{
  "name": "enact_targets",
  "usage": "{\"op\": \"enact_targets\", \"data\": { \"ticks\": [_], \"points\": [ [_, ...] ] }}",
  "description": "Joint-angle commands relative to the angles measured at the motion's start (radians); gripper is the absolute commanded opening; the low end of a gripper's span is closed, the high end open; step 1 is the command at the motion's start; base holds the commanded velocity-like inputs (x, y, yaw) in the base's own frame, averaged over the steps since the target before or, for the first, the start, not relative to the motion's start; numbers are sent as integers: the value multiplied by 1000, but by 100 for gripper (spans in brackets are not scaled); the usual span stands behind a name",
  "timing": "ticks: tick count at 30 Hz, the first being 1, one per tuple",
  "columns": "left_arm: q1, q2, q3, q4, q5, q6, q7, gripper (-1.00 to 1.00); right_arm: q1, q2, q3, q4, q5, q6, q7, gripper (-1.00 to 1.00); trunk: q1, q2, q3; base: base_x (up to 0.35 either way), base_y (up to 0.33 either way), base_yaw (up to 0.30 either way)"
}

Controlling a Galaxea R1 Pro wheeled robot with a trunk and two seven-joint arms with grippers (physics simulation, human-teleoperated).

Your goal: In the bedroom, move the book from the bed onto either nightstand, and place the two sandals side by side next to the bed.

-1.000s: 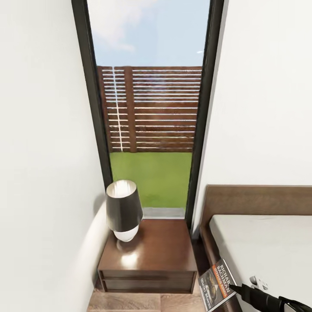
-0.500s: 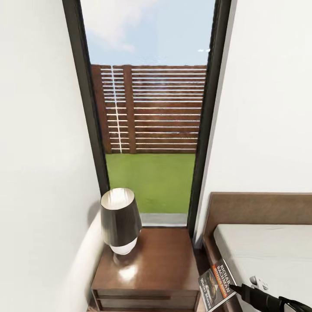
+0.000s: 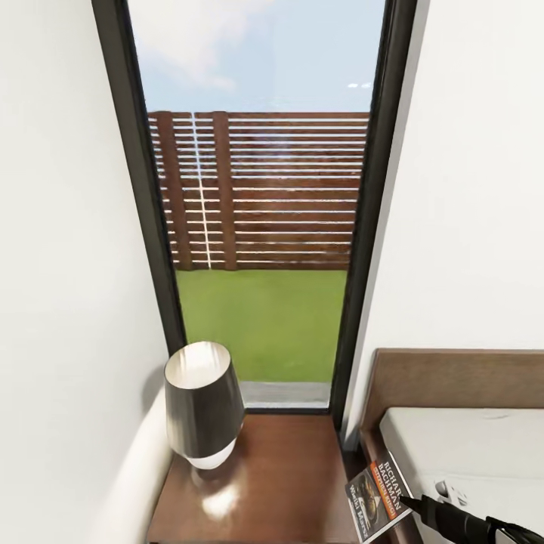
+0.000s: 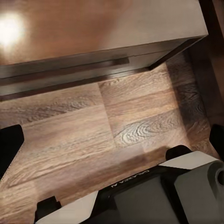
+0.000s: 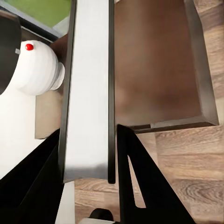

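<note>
The book [image 3: 378,491], dark with an orange band, hangs tilted over the gap between the bed [image 3: 468,446] and the nightstand [image 3: 287,483]. My right gripper [image 3: 408,500] is shut on its lower corner. In the right wrist view the book [image 5: 88,93] stands edge-on between the black fingers [image 5: 128,154], with the nightstand top [image 5: 154,60] beyond it. My left gripper [image 4: 112,149] is open above the plank floor, facing the nightstand's drawer front [image 4: 93,65]. The sandals are out of view.
A dark-shaded lamp [image 3: 202,404] with a white base [image 5: 39,70] stands on the nightstand's left half. A white wall runs close on the left. The tall dark-framed window [image 3: 261,227] is straight ahead, and the brown headboard [image 3: 453,378] is at the right.
The camera has moved closer to the nightstand, so the lamp and nightstand sit lower and larger in the picture. The book stays held in the same spot of the view.
</note>
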Motion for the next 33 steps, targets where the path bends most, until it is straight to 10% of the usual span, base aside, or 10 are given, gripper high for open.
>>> {"op": "enact_targets", "data": {
  "ticks": [1, 33],
  "points": [
    [-1, 0, -8, 1, 8, -4, -3, 100, -2, 0, 3, 2, -12, 6, 5, -100, 1, -2, -2, 206, 0, 0],
    [-1, 0, -8, 1, 8, -4, -3, 100, -2, 0, 3, 2, -12, 6, 6, -100, 1, -2, -2, 204, 0, 0]
  ]
}}
